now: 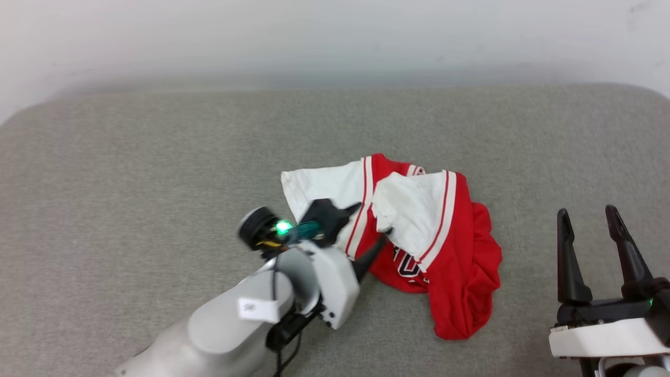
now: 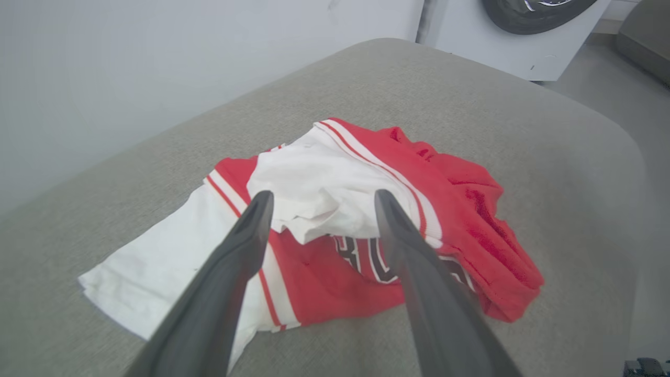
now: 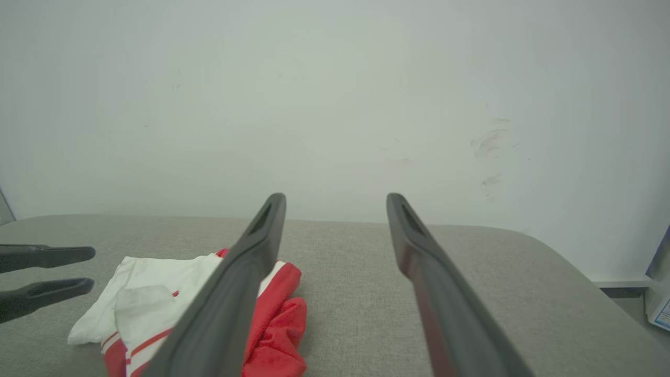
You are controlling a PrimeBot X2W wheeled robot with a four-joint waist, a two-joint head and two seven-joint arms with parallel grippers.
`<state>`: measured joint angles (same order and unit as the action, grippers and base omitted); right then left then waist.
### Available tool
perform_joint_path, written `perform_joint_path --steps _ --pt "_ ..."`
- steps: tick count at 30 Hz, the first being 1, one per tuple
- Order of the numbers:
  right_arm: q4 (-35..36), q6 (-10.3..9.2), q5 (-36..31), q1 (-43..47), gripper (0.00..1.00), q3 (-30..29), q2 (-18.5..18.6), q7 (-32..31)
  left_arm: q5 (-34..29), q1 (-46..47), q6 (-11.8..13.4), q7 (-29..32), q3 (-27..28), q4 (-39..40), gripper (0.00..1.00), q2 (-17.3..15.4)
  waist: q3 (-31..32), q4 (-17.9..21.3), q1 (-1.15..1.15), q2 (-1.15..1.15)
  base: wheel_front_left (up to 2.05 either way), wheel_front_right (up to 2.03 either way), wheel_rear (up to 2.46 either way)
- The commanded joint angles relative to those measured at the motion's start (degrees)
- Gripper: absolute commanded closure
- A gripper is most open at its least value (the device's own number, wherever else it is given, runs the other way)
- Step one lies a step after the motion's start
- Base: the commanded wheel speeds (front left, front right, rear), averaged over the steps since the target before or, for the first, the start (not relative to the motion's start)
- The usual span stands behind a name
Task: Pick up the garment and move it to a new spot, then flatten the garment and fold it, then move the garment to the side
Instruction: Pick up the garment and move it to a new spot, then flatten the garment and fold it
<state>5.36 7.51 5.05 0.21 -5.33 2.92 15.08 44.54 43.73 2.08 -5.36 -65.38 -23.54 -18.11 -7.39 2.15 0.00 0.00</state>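
A grey, cloth-covered table (image 1: 157, 173) with rounded corners takes up most of the head view, and it stands against a plain white wall (image 1: 335, 36). In the right wrist view the wall carries a few faint dark scuff marks (image 3: 489, 141). Past the table's far corner in the left wrist view stands one white washing machine (image 2: 523, 31) with a round dark door, on a grey floor (image 2: 602, 68). There is one garment (image 1: 450, 246), a red jersey with white sleeves and red-and-white striped trim. It lies crumpled in a loose heap a little right of the table's middle. One white sleeve is spread flat toward the left, the other is folded over the red body, and part of the black, white-edged lettering shows beneath that fold. There are two claws, each with two long dark fingers. The left claw (image 1: 373, 219) reaches in from the lower left and hangs over the heap. Its fingers are spread wide on either side of the folded white sleeve and grip nothing. The tips do not touch the cloth. The right claw (image 1: 587, 210) sits at the lower right of the head view, well apart from the garment. Its fingers point toward the wall, spread wide and empty, over bare table.
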Motion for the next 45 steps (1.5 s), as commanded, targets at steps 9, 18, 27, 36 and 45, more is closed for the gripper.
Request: perform_joint_path --steps 9,18,27,36,45 --pt "-0.8 -0.04 -0.2 3.1 0.00 -0.2 -0.1 0.1 -1.0 -9.7 12.3 -9.5 9.3 4.3 0.00 -6.7 4.6 -3.5 0.00 0.00 0.00 0.00 0.00" --pt "-1.4 -0.04 0.1 4.3 0.00 -0.3 -0.1 0.1 -11.7 -25.5 22.1 -9.8 29.9 16.9 0.00 -8.6 6.5 -4.7 0.00 0.00 0.00 0.00 0.00" --pt "-2.8 -0.04 1.1 4.9 0.00 -0.6 -0.1 0.1 -22.2 -40.7 19.1 -9.9 46.3 22.1 0.00 -2.1 7.4 -5.0 0.00 0.00 0.00 0.00 0.00" --pt "-4.2 -0.04 1.6 5.8 0.00 -0.6 -0.1 0.1 -30.1 -47.1 11.4 -9.9 54.0 21.6 0.00 4.1 7.9 -4.3 0.00 0.00 0.00 0.00 0.00" --pt "-5.2 -0.04 1.4 6.2 0.00 -0.7 -0.1 0.1 -35.4 -49.2 6.5 -9.9 58.4 20.1 0.00 8.1 8.4 -3.9 0.00 0.00 0.00 0.00 0.00"
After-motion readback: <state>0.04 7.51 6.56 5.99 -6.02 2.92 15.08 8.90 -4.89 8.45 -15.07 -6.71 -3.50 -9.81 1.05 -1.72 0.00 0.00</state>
